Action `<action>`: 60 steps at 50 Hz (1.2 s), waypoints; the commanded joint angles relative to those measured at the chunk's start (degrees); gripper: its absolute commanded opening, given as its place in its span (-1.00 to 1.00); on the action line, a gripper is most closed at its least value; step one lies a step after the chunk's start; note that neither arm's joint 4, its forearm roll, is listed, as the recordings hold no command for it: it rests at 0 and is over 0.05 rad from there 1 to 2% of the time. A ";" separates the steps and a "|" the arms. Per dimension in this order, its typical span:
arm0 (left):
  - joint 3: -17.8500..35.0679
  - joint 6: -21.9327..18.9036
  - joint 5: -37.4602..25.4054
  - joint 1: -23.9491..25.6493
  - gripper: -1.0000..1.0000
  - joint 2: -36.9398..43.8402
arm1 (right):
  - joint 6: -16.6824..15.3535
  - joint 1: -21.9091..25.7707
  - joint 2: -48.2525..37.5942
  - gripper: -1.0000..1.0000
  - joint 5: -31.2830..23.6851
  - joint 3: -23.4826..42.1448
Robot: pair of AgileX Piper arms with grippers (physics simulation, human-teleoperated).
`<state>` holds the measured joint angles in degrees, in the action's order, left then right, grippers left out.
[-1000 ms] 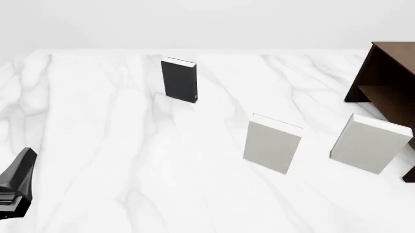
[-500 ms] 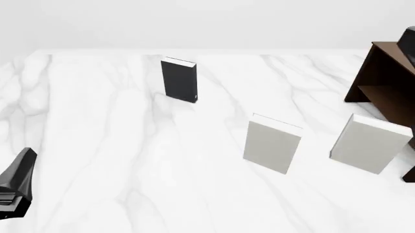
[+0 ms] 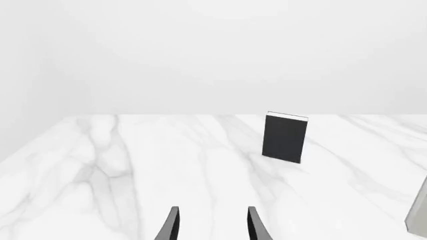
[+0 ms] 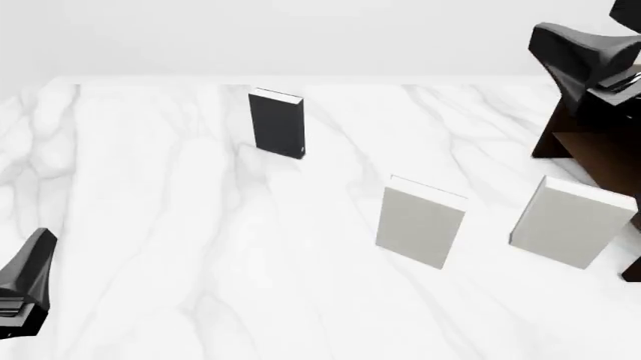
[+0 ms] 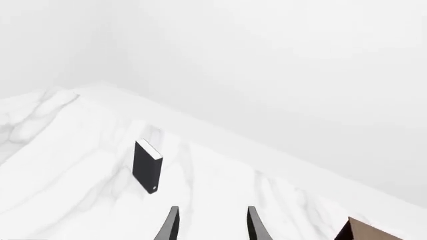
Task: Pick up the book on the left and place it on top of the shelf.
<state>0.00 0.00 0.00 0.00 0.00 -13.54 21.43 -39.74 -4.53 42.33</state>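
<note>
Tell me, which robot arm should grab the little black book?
Probably the right, as it is moving in while the left stays still. The black book stands on the table's left half, straight ahead of the open left gripper. The right gripper, also open, hangs high over the shelf, past two grey books.

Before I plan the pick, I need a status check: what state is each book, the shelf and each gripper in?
book: upright, untouched
two pale books: upright, apart
shelf: top hidden by right arm
left gripper: open, empty
right gripper: open, empty

I see the book upright on the tabletop, the shelf at right, two pale books nearer.
</note>
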 commanded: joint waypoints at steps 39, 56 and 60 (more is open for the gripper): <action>0.00 0.00 0.00 0.00 1.00 0.00 | -1.25 4.85 -37.56 1.00 17.10 13.90; 0.00 0.00 0.00 0.00 1.00 0.00 | -0.91 5.75 -45.27 1.00 19.05 17.68; 0.00 0.00 0.00 0.00 1.00 0.00 | -0.52 6.04 -47.14 1.00 19.52 19.06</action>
<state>0.00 0.00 0.00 0.00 0.00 -14.54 26.72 -82.20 13.77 58.56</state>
